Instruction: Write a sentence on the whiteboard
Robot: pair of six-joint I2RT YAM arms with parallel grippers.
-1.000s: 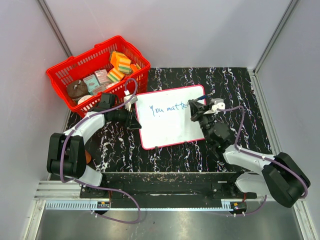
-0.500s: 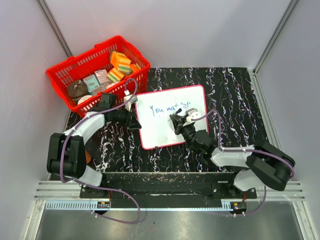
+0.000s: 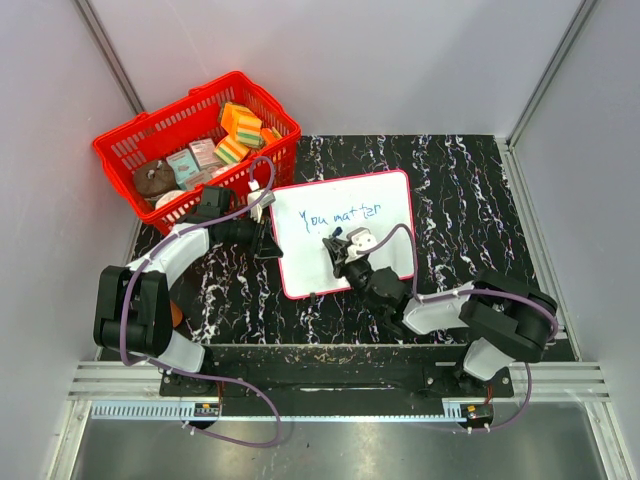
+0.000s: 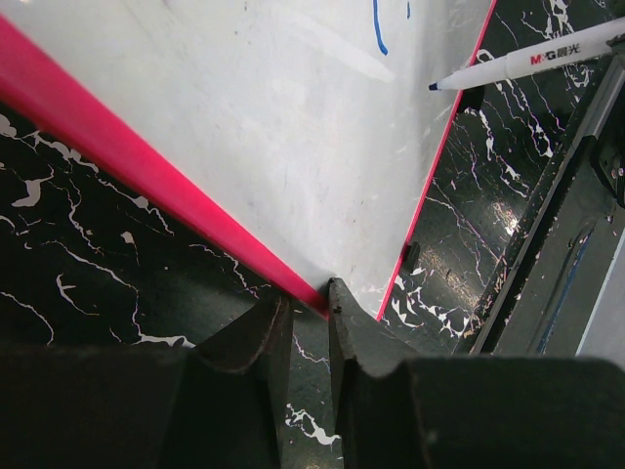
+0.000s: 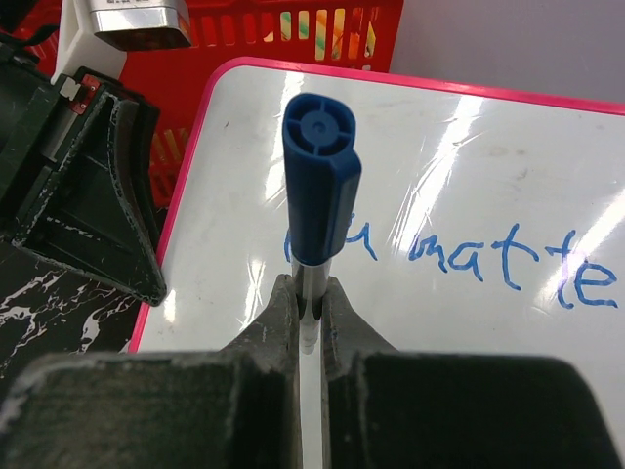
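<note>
1. The right fingers (image 5: 285, 318), pinching the marker (image 5: 320, 176), have swung from the end of "You matter" to the middle of the board (image 3: 300, 262), which lies on the counter (image 3: 460, 200).
2. Judged: the first line of the sentence (image 3: 340, 214) is complete and the second is not begun.
3. The left fingers (image 4: 271, 332) clamp the board's red frame.
4. Whether the tip touches the board cannot be told; the right wrist view cuts off the final "r".
</note>
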